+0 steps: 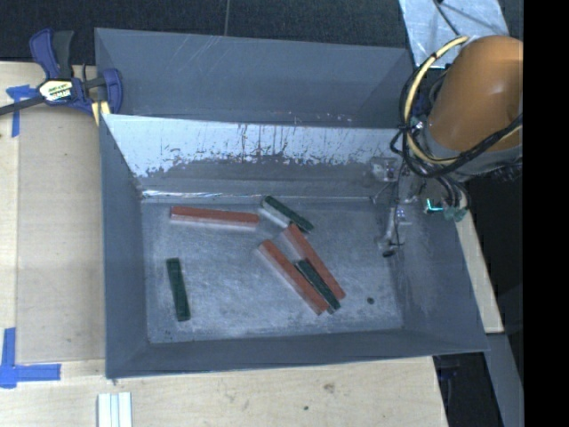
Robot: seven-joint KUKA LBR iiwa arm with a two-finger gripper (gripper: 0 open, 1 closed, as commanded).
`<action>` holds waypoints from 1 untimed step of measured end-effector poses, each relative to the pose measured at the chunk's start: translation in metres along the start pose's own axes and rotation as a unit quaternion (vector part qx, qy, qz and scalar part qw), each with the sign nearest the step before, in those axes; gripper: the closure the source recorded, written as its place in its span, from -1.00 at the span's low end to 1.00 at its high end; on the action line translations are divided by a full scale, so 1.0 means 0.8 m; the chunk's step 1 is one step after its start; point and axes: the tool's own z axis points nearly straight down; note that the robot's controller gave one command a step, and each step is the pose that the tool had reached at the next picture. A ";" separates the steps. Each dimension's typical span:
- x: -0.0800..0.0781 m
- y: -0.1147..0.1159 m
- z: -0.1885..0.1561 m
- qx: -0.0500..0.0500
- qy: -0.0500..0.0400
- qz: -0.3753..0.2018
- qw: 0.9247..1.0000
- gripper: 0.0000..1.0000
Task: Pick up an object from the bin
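The gripper (391,235) hangs over bare floor at the right side of the bin (267,78), seemingly empty and probably poised to descend; clenched or released, I can't say. The nearest crossed red and green bars (293,278) lie apart, to its left.

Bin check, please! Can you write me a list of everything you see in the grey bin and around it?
Surface: grey metal bin, floor scuffed, back wall streaked with dark marks.
Job's things: long red-brown flat stick at back left; short dark green stick by its right end; two red-brown flat sticks in the middle, with a dark green flat stick lying on them; lone dark green stick at front left.
Clutter: small dark speck on the floor, front right.
Gripper: gripper over bare floor near the right wall, apart from every stick.
Cables: yellow and black cables loop beside the orange wrist cover.
Surroundings: dark ground behind the bin.
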 end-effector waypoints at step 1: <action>0.055 0.073 0.159 0.000 0.000 0.037 0.999 -1.00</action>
